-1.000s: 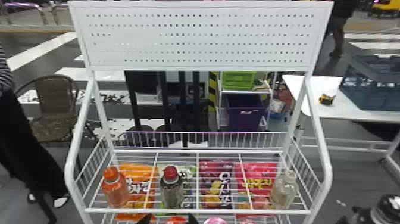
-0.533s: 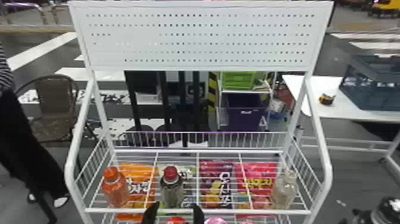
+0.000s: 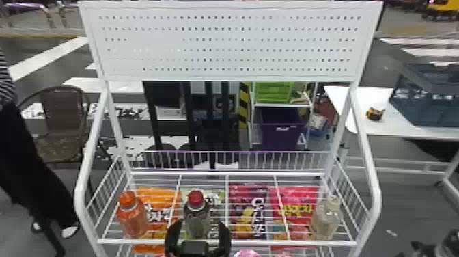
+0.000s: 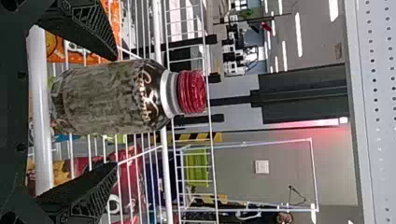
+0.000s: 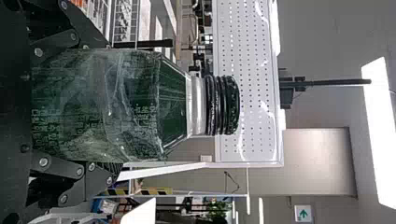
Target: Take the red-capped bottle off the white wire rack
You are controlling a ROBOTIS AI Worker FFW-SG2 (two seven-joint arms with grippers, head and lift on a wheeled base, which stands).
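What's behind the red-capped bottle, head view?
A pale green packet, seen through the white wire rack. The red-capped bottle hides its middle, so can't tell what's there.

On the rack point(image 3: 129, 242), bottles point(image 3: 197, 218) left, left of centre and right; behind, chair point(image 3: 63, 112) left, table point(image 3: 362, 97) right

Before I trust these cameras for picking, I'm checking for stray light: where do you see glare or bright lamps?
Right wrist view: curved glare streaks on the white perforated panel, glossy highlights on the dark green bottle, a large bright ceiling light. Left wrist view: slim strip lights, a reddish glow on the grey wall. Head view: some panel holes look washed out.
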